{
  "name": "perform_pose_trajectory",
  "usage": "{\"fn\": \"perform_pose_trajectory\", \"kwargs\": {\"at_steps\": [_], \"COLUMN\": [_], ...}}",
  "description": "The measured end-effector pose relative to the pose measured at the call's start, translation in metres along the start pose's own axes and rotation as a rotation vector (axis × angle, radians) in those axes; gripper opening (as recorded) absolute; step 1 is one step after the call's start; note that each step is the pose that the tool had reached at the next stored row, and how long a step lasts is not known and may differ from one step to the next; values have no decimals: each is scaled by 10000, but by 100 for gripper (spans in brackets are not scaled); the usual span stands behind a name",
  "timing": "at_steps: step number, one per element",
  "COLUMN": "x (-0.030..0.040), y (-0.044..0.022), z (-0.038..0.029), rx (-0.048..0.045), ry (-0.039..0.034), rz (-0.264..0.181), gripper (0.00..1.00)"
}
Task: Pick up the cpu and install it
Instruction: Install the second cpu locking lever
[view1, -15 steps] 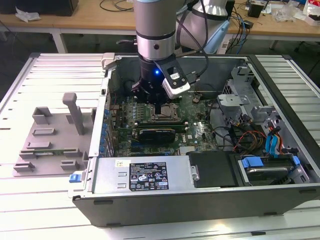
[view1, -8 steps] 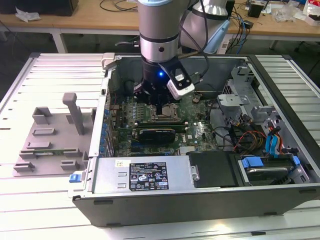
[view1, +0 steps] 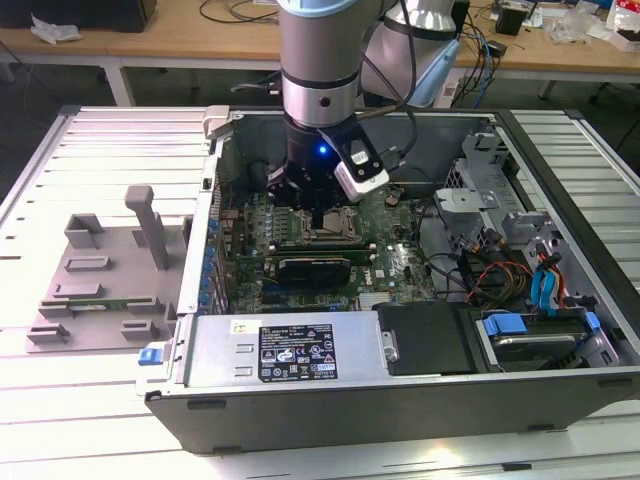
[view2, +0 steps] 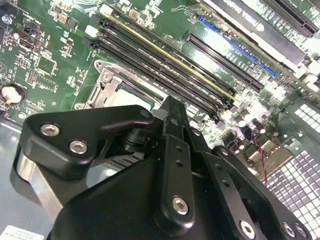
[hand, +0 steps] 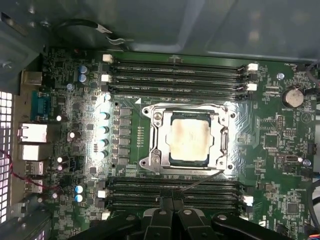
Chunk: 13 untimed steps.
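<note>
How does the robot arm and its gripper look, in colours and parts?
The arm is a silver-grey cylinder with a dark band and a small blue light. Black cables run beside it. The gripper is matte black, with jointed links fixed by silver screws.

the black gripper hangs over the green motherboard, beside the metal socket frame.

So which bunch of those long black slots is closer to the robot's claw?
The bank of long black slots between the socket frame and the gripper in the first wrist view. The other bank lies beyond the cpu, near the case wall.
</note>
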<state>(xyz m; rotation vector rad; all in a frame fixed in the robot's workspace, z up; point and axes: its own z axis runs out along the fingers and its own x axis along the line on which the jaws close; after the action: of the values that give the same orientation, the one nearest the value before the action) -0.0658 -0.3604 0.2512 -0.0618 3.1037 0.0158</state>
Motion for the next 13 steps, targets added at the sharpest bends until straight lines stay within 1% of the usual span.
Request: {"fn": "perform_pose_trajectory", "kwargs": {"at_steps": [1, 2, 3, 5, 8, 9, 10, 11, 12, 13], "x": [0, 0, 1, 30, 29, 22, 3, -10, -18, -26], "y": [11, 12, 12, 12, 11, 8, -3, -12, -21, -35], "z": [22, 28, 34, 46, 49, 54, 68, 76, 79, 90], "rx": [-6, -7, -6, -7, -8, -13, -19, -24, -29, -32], "ry": [14, 17, 20, 21, 27, 75, 292, 446, 502, 535], "rz": [-1, -2, -2, -1, -2, 0, 6, 12, 22, 30], "gripper": [11, 11, 11, 11, 11, 11, 11, 11, 11, 11]}}
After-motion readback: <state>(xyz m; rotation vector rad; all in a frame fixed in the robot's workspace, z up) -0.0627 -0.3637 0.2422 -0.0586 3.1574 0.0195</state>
